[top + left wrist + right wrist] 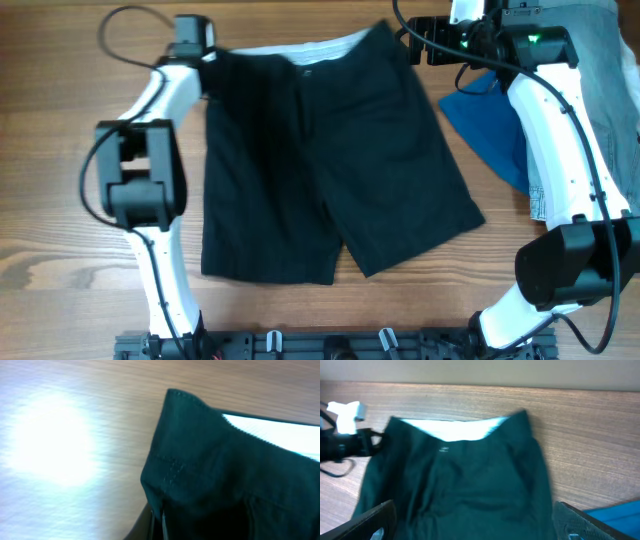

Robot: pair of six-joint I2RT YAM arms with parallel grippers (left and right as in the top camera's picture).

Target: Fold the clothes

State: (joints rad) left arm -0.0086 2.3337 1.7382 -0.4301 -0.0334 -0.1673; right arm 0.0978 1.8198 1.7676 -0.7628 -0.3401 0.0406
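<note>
Left jaws clamp 1 waistband corner; right jaws stand wide apart above the other. On the wooden bench (60,200), the large black fabric shorts (320,150) lie spread flat, 2 legs nearest the arm bases, with a bright blue cloth (485,125) just beside them.

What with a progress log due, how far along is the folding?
Done: nothing folded; the black shorts lie spread flat on the table. In hand: the left gripper appears to pinch a raised waistband corner, while the right gripper hovers open near the other corner. Left: every fold.
</note>
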